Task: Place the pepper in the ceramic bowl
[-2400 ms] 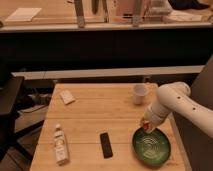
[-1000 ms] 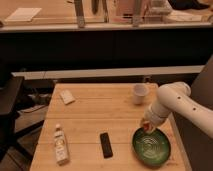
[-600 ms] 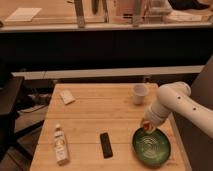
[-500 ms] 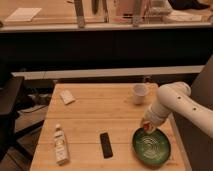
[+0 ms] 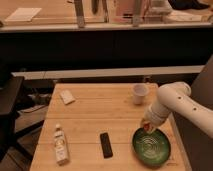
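The gripper (image 5: 146, 124) hung at the edge of the green bowl (image 5: 156, 150) with the pepper (image 5: 147, 128) (a tiny red thing). I could not tell if it was open or closed. The job looked almost done.

My gripper (image 5: 146, 125) hangs at the far rim of the ceramic bowl (image 5: 152, 150), lower right on the table (image 5: 100, 115). The cup (image 5: 140, 93) sits behind; flat bar (image 5: 105, 144) left of the bowl, bottle (image 5: 60, 145) lower left, packet (image 5: 67, 97) upper left.
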Tool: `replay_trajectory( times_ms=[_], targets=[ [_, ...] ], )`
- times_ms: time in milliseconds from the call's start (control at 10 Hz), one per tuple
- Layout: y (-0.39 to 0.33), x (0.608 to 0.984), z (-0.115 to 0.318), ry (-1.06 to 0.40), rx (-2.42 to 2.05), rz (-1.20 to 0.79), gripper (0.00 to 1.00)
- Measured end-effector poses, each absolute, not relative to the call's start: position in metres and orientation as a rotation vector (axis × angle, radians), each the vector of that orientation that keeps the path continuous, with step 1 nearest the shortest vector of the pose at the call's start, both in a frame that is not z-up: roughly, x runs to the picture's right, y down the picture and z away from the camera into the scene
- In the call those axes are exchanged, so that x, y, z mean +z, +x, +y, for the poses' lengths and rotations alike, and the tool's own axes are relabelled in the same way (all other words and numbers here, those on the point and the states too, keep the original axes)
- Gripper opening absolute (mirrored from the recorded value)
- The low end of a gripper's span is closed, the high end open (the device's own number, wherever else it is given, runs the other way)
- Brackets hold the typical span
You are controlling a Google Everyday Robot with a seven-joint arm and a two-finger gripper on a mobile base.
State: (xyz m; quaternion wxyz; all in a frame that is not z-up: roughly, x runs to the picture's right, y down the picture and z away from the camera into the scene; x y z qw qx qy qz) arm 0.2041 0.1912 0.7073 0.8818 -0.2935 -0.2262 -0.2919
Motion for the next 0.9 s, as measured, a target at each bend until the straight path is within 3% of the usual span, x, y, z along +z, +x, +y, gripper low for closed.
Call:
replay_trajectory(
  times_ms=[600, 900],
  targets=[
    [0.2044, 0.7066, 0.1915, -0.610, -0.619, -0.476, 0.23],
    [0.2046, 0.7064, 0.1916, -0.609, -0.625, -0.478, 0.29]
  ],
)
